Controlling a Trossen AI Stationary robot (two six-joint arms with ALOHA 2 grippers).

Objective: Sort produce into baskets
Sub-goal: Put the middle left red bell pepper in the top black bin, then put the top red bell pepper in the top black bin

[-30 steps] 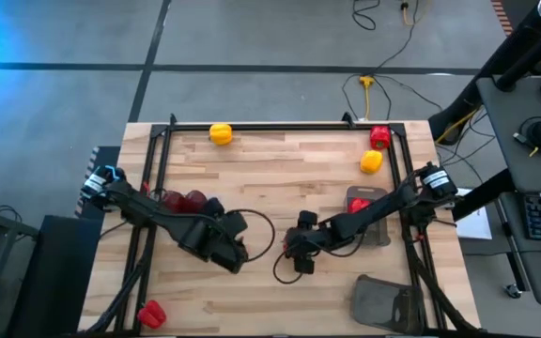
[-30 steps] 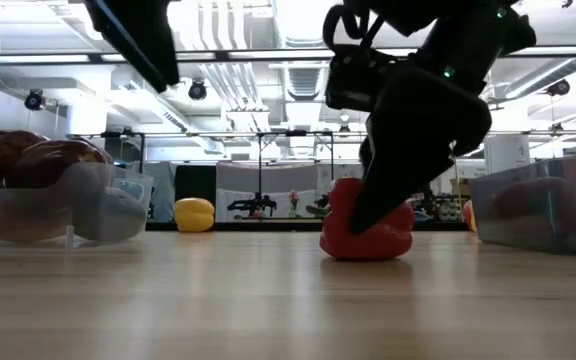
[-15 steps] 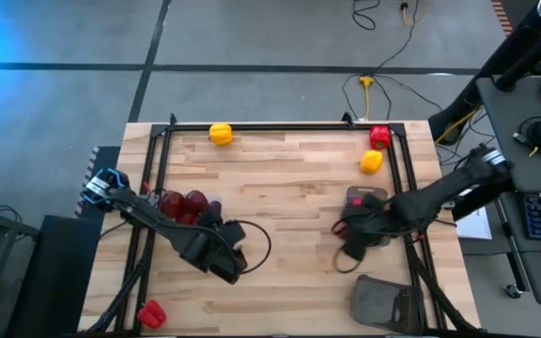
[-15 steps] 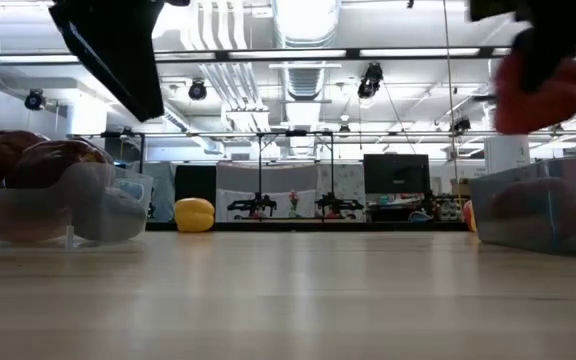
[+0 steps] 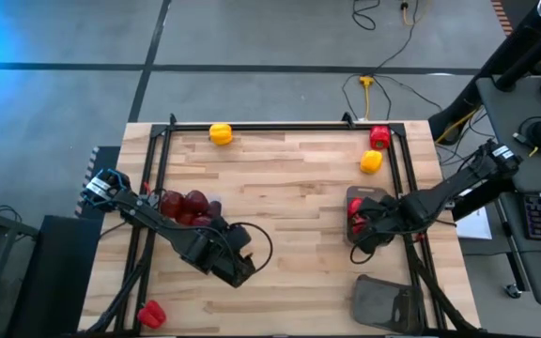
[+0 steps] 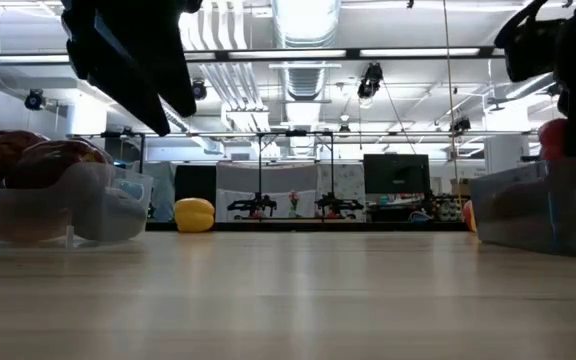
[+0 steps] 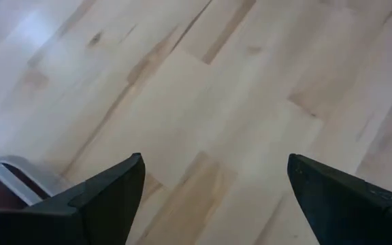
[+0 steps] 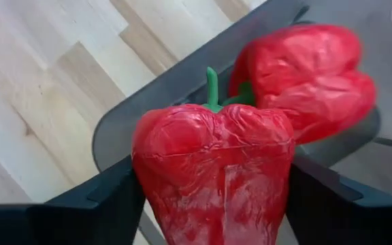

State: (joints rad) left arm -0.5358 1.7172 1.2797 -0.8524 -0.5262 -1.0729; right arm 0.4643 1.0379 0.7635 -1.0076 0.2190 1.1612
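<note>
My right gripper (image 5: 357, 223) is opening around a bright red pepper (image 8: 213, 170) just above the dark grey basket (image 5: 372, 201) at the table's right. A second red pepper (image 8: 305, 75) lies inside that basket. In the low view the pepper (image 6: 560, 138) between my right fingers is over the basket's wall (image 6: 543, 210). My left gripper (image 5: 239, 269) is open and empty above bare wood, near the clear basket (image 5: 184, 205), which holds dark maroon peppers. My right gripper is letting go of the red pepper, its two opposite sides (image 8: 145, 184) between the two fingers (image 8: 107, 204). The green stem (image 8: 211, 85) points away from the wrist. The fingers slant down from the table's right side. The pepper is lifted clear, over the basket's near-left rim (image 8: 148, 95).
A yellow pepper (image 5: 221, 133) lies at the far edge. A red pepper (image 5: 379, 137) and a yellow one (image 5: 371, 161) lie at the far right. Another red pepper (image 5: 150, 313) lies at the near left corner, and a translucent grey basket (image 5: 383, 300) at the near right.
My right gripper has lifted the red pepper off the table's middle and carried it toward the right edge, then lowered it over the dark grey basket. My left gripper has drifted a little toward the near edge.
</note>
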